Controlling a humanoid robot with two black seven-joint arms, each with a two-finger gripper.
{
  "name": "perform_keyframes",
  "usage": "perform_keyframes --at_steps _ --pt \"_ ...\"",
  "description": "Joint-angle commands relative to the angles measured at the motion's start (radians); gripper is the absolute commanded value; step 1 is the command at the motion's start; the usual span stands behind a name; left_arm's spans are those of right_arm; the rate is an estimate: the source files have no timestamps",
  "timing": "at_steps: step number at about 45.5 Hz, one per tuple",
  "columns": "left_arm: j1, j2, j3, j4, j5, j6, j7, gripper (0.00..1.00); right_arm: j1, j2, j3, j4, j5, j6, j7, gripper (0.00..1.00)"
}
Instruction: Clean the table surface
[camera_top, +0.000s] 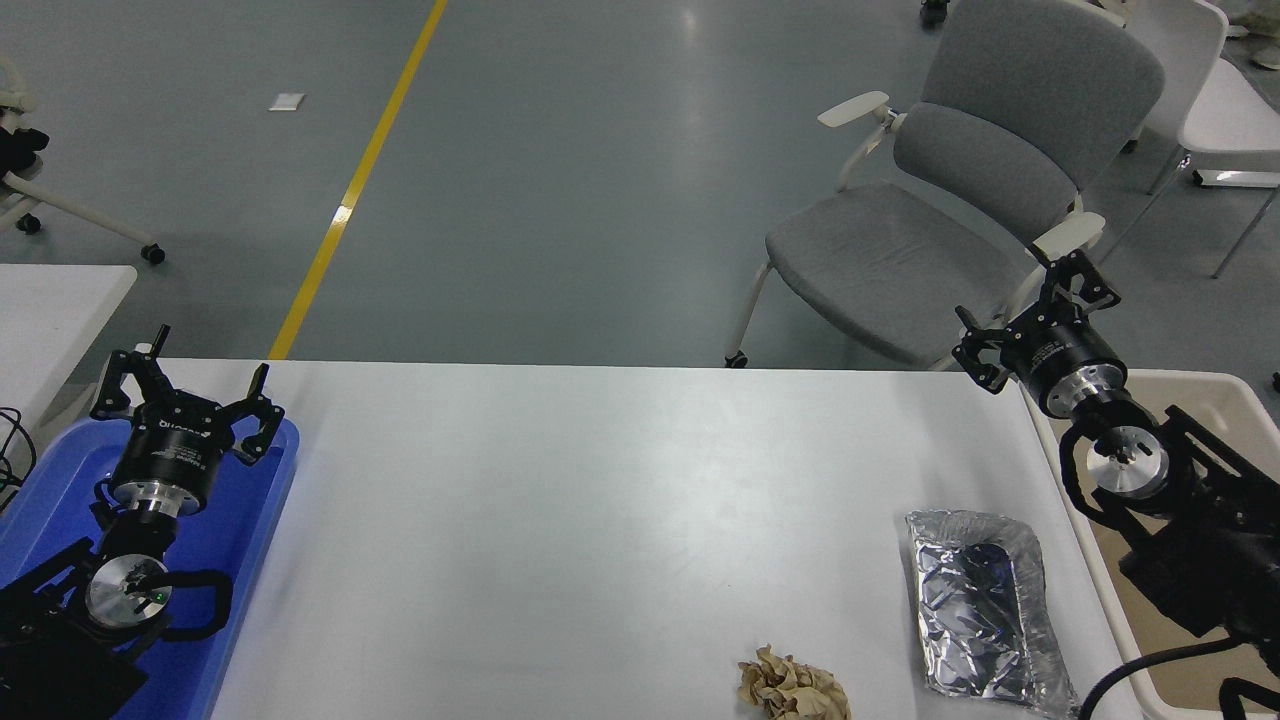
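Note:
The table surface (600, 500) is a wide white top filling the lower half of the view. On it, near the front right, lie a crumpled silver foil tray (985, 610) and a crumpled brown paper ball (792, 687). My right gripper (1025, 310) is open and empty. It hangs over the table's far right corner, well beyond the foil tray. My left gripper (205, 368) is open and empty, parked over a blue tray (240, 520) at the left.
A beige plastic bin (1190, 395) stands against the table's right edge, under my right arm. A grey chair (930, 210) stands beyond the far right corner. A corner of a smaller white table (50, 310) shows at the left.

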Motion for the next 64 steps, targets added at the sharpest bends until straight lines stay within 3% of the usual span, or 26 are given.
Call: perform_keyframes --at_steps 1,20,25,30,40,51,64 --pt "0.000 0.000 0.000 0.000 0.000 0.000 -0.001 1.00 0.047 -0.136 -0.135 0.003 0.007 0.034 0.001 0.98" --pt "0.000 0.000 0.000 0.000 0.000 0.000 0.001 1.00 0.208 -0.409 -0.686 0.008 -0.008 0.153 0.001 0.98" --pt "0.000 0.000 0.000 0.000 0.000 0.000 0.001 1.00 0.307 -0.439 -0.969 0.008 -0.089 0.201 0.002 0.98" --pt "0.000 0.000 0.000 0.000 0.002 0.000 -0.001 1.00 0.370 -0.449 -1.102 0.008 -0.172 0.228 0.016 0.98" --pt "0.000 0.000 0.000 0.000 0.000 0.000 0.001 1.00 0.442 -0.530 -1.123 0.061 -0.429 0.302 0.097 0.98" --pt "0.000 0.000 0.000 0.000 0.000 0.000 0.001 1.00 0.471 -0.617 -1.086 0.287 -0.833 0.302 0.175 0.98" --pt "0.000 0.000 0.000 0.000 0.000 0.000 0.001 1.00 0.443 -0.593 -1.103 0.427 -1.115 0.293 0.180 0.98"
